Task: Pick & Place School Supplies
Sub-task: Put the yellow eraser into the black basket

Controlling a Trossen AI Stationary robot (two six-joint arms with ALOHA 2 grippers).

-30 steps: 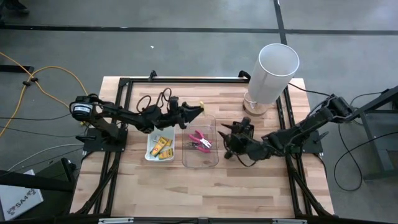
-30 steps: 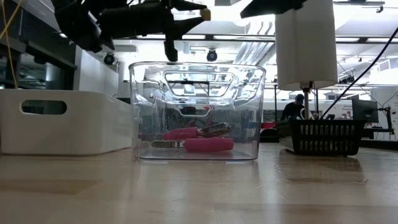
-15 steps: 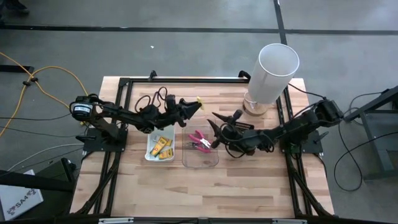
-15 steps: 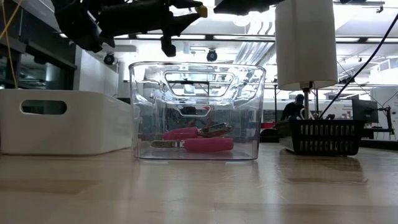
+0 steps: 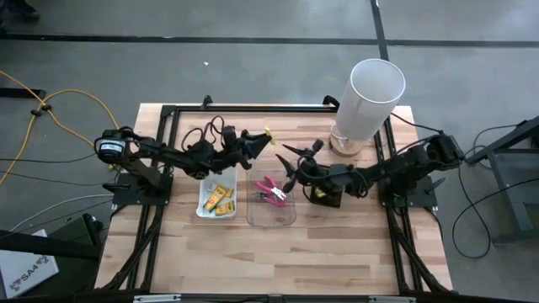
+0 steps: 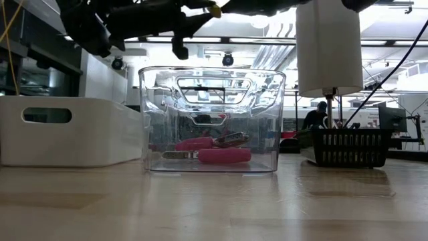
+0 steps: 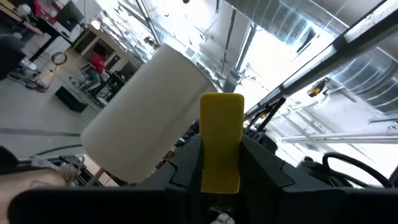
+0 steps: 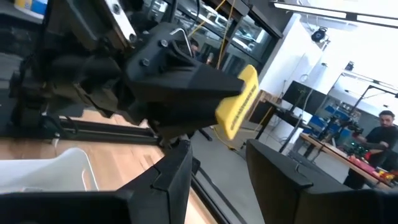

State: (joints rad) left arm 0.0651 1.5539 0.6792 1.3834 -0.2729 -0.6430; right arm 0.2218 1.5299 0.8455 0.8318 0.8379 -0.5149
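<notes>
Yellow stick [image 7: 221,140] between left pincer [image 5: 259,139] fingers [image 7: 186,165].

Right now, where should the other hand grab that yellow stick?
Probably by the free end of the yellow stick, which juts out past the left hand clamped on its other end. The open right hand faces it over the clear tray, so coming straight on, fingers on the stick's flat sides, looks best.
</notes>
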